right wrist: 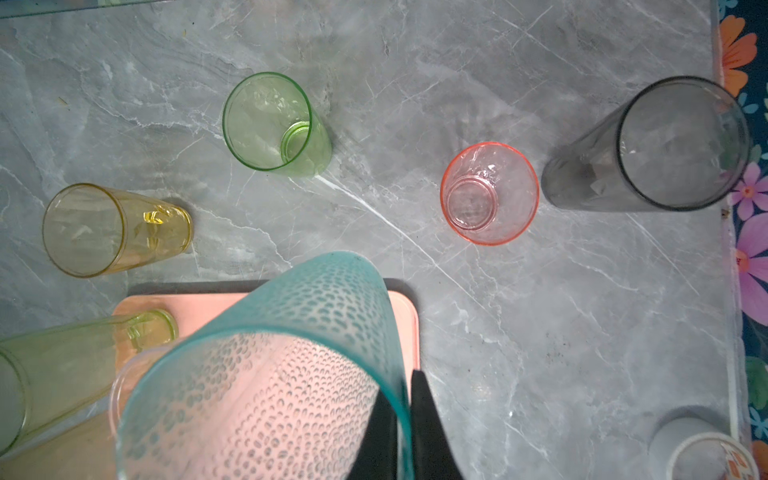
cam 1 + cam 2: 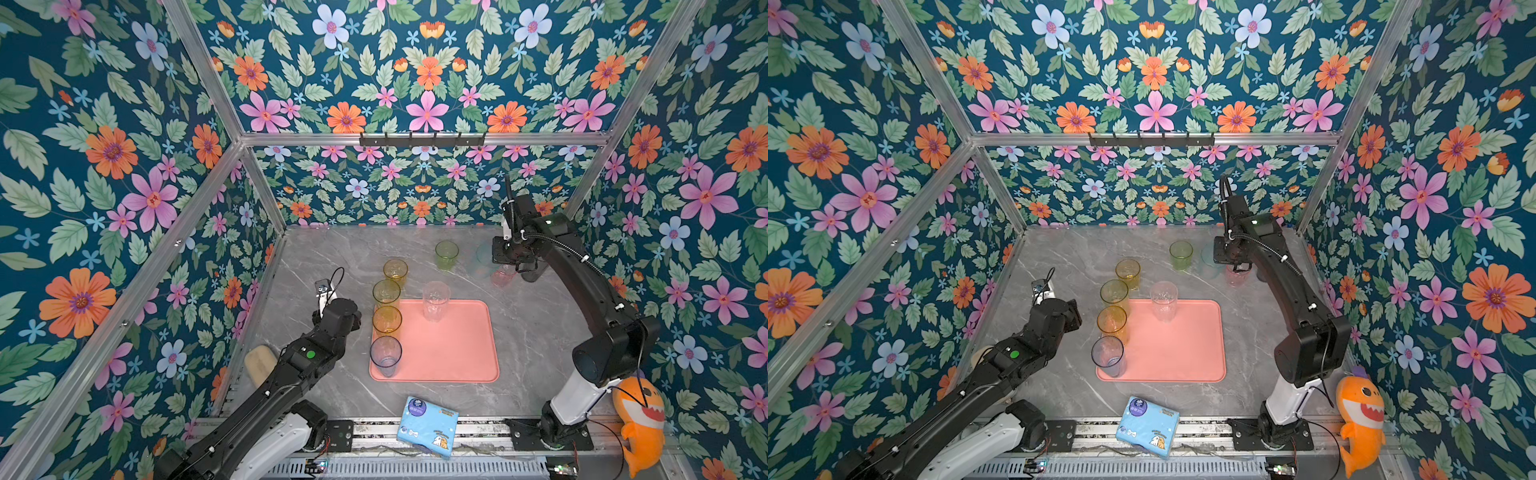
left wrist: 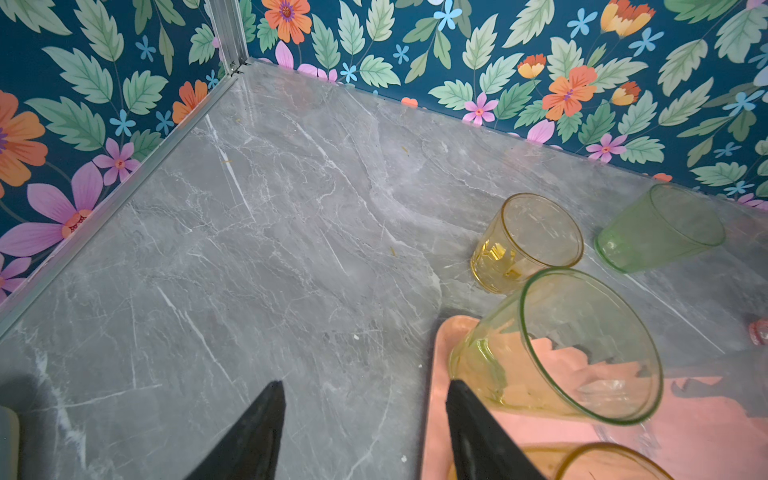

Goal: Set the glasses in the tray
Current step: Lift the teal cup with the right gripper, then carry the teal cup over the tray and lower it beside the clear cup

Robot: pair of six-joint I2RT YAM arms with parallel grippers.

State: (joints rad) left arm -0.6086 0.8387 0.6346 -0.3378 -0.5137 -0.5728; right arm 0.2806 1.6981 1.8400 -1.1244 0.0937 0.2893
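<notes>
The salmon-pink tray [image 2: 457, 353] holds a yellow-green glass [image 2: 386, 291], an amber one [image 2: 387, 319], a blue-grey one [image 2: 385, 356] and a clear one [image 2: 435, 301]. On the table behind stand a short amber glass [image 2: 395, 269], a green glass [image 2: 446, 252], a pink glass [image 1: 489, 193] and a dark grey glass [image 1: 665, 145]. My right gripper [image 1: 401, 388] is shut on the rim of the teal glass [image 1: 291, 353], one finger inside and one outside. Beside the tray's left edge my left gripper [image 3: 365, 384] stands open and empty, one finger by the yellow-green glass [image 3: 561, 353].
A light-blue tissue packet [image 2: 428, 426] lies at the table's front edge. An orange shark toy [image 2: 640, 415] sits at the front right. A paper cup [image 1: 706, 453] stands near the right wall. Floral walls close the back and both sides.
</notes>
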